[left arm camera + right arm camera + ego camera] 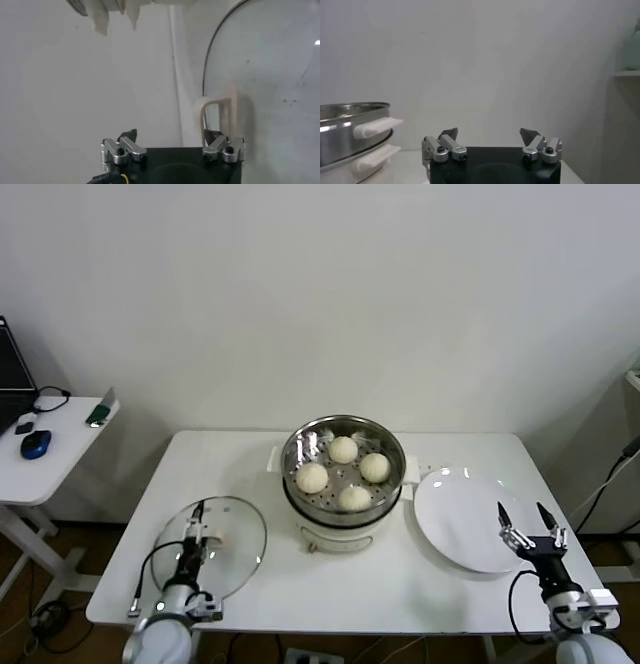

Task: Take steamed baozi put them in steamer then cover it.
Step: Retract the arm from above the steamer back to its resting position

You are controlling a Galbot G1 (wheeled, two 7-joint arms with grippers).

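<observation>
- Nearest me, my left gripper [194,529] hangs over the cover [215,546] with its jaws spread wide; the white handle [216,116] stands just ahead of one fingertip, untouched.
- My right gripper [529,518] is spread too, holding nothing, over the near edge of the white plate [462,514].
- Between my grippers and farther out, four steamed baozi [343,449] sit in the uncovered steamer [296,450].
</observation>
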